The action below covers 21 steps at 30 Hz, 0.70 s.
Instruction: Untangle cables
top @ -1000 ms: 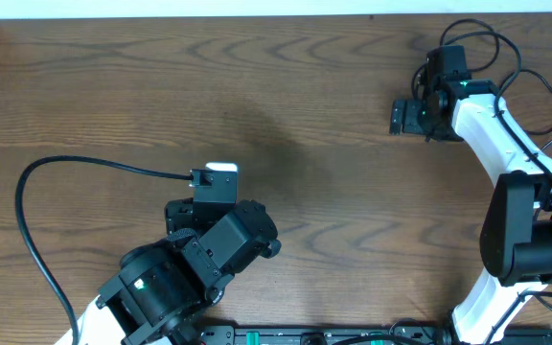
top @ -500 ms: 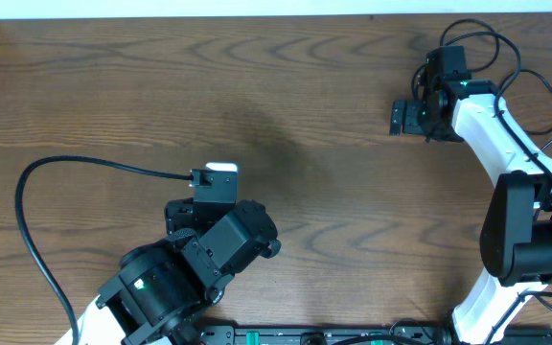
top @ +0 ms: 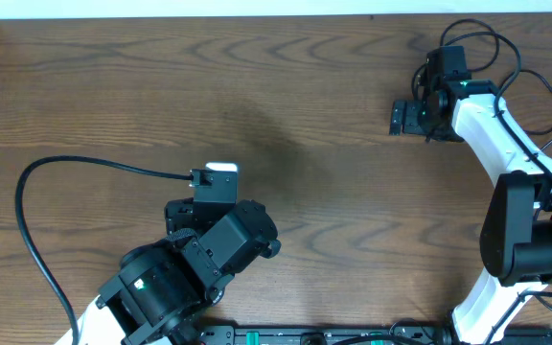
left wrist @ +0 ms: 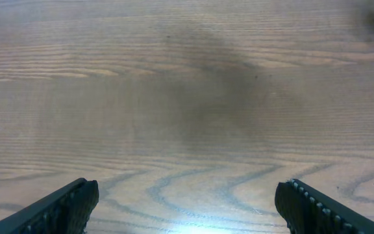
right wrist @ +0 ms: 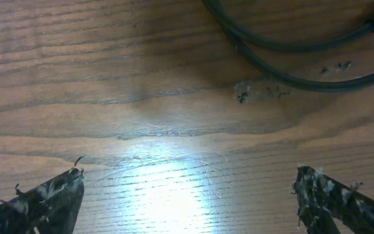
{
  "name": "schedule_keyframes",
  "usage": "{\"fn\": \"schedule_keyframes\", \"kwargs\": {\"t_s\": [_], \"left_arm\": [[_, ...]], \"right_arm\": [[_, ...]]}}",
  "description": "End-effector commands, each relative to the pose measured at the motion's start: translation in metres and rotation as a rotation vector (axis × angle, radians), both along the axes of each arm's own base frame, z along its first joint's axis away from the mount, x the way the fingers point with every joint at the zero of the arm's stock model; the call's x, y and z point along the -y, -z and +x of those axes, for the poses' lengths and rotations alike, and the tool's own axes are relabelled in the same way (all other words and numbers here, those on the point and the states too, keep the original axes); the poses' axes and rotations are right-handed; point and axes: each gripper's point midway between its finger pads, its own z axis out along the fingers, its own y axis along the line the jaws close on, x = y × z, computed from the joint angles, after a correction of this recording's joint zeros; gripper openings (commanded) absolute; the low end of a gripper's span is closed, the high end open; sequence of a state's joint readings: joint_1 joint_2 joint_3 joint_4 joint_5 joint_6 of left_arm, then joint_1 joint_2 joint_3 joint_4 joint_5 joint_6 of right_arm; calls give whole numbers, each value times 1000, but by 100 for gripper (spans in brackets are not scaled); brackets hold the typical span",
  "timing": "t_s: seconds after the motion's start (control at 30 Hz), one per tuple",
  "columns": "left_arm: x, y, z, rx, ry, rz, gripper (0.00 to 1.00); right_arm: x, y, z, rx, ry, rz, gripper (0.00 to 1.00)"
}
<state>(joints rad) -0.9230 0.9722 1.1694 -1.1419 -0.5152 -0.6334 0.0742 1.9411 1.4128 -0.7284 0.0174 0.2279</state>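
Loops of black cable lie on the wooden table (top: 286, 86). In the right wrist view two black cords (right wrist: 271, 49) lie curved on the wood ahead of my right gripper (right wrist: 187, 201); I cannot tell whether they belong to the loose cables or to the arm's wiring. That gripper is open over bare wood at the table's back right, and the overhead view shows the right gripper (top: 407, 117) there too. My left gripper (left wrist: 187, 208) is open above bare wood near the front left, with nothing between its fingers.
A thick black arm cable (top: 36, 206) loops across the table at the left. More black cable (top: 482, 38) loops round the right arm at the back right. A dark shadow falls on the wood mid-table. The table's far edge (top: 257, 17) runs along the top.
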Motion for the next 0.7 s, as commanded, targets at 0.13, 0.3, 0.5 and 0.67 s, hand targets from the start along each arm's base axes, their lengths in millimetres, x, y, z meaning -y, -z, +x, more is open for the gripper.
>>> {"fn": "schedule_keyframes", "kwargs": {"t_s": [0.13,0.3,0.5,0.67], "left_arm": [[-2,-11,2,29,-26,-28,91],[-2,-11,2,29,-26,-28,91],[-4,-11,-1,24,-20,-29,91],[-12,-4,-4,13,-35,-22,91]], "right_arm": [[0,-2,3,7,11,5,99],[0,-2,3,7,11,5,99],[0,-2,3,7,11,5,99],[0,-2,3,7,11,5,99]]}}
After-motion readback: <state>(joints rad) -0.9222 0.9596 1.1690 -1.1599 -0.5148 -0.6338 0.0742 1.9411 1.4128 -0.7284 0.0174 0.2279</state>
